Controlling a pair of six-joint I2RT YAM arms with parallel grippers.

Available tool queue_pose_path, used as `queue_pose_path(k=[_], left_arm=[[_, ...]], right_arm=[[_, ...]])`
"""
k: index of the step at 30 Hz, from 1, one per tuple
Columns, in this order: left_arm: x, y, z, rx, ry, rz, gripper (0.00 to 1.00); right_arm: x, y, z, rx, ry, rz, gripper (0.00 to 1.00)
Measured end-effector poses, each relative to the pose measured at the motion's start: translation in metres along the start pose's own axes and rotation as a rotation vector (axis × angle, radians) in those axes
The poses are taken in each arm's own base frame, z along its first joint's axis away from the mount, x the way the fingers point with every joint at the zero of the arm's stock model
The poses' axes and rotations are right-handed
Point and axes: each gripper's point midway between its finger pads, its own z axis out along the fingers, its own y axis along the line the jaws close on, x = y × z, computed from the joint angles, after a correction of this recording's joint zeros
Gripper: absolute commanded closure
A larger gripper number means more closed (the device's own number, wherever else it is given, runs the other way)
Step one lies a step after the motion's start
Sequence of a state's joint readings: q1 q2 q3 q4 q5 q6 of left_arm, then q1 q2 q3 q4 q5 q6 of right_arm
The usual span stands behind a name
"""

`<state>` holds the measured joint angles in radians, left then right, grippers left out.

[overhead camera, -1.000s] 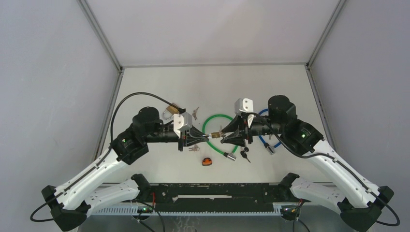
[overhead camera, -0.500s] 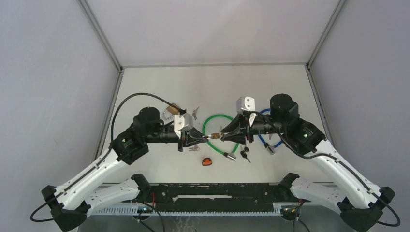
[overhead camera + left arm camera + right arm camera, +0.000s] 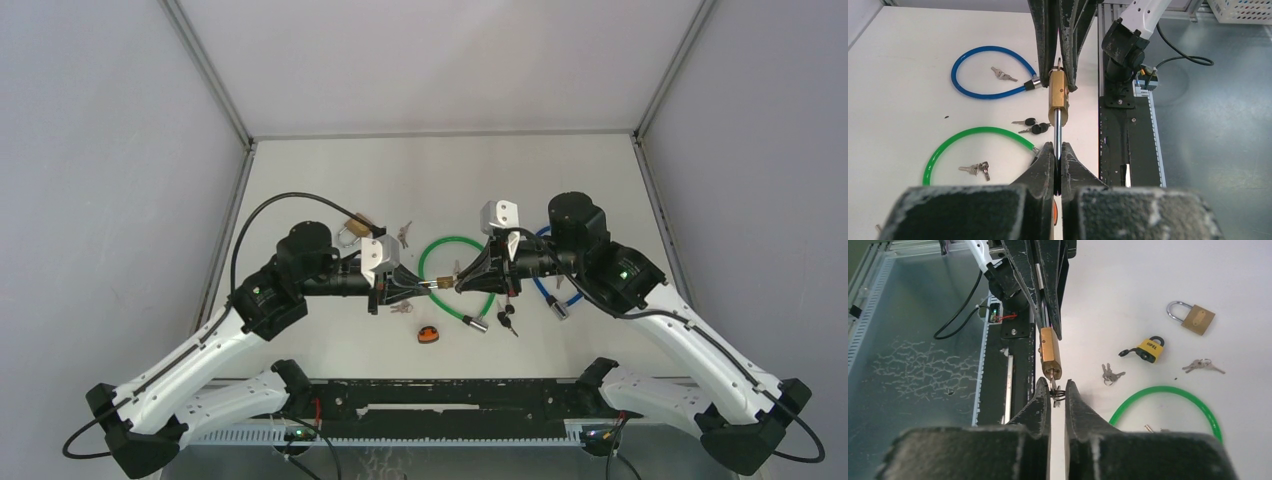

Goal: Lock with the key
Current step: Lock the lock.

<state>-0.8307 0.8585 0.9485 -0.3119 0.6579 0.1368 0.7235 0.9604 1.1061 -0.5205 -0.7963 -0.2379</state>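
A small brass padlock (image 3: 1058, 97) hangs in the air between my two grippers. My left gripper (image 3: 1058, 152) is shut on its silver shackle (image 3: 1058, 131). The same padlock (image 3: 1049, 352) shows in the right wrist view with the key (image 3: 1053, 385) in its keyhole and a dark ring on the key. My right gripper (image 3: 1055, 387) has closed in on the key and ring, with only a narrow gap between the fingers. From above, the left gripper (image 3: 430, 286) and right gripper (image 3: 460, 281) meet nose to nose at the padlock (image 3: 445, 283).
On the table lie a green cable lock (image 3: 440, 248), a blue cable lock (image 3: 545, 292), black keys (image 3: 507, 318), an orange object (image 3: 428, 335), a second brass padlock (image 3: 1196, 317), a yellow padlock (image 3: 1149, 349) and loose key bunches (image 3: 1110, 374). The black rail (image 3: 450, 395) runs along the near edge.
My right gripper's jaws have narrowed around the key. The left arm and padlock have stayed in place.
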Motion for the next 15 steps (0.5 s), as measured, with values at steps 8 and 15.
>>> queue_pose_path(k=[8,15], left_arm=[[0.005,0.003,-0.002,-0.010,0.020,0.029,1.00],[0.022,0.023,-0.026,-0.109,0.119,0.123,1.00]], right_arm=[[0.005,-0.003,-0.001,0.018,0.019,0.013,1.00],[0.019,-0.029,-0.016,0.163,0.046,0.044,1.00]])
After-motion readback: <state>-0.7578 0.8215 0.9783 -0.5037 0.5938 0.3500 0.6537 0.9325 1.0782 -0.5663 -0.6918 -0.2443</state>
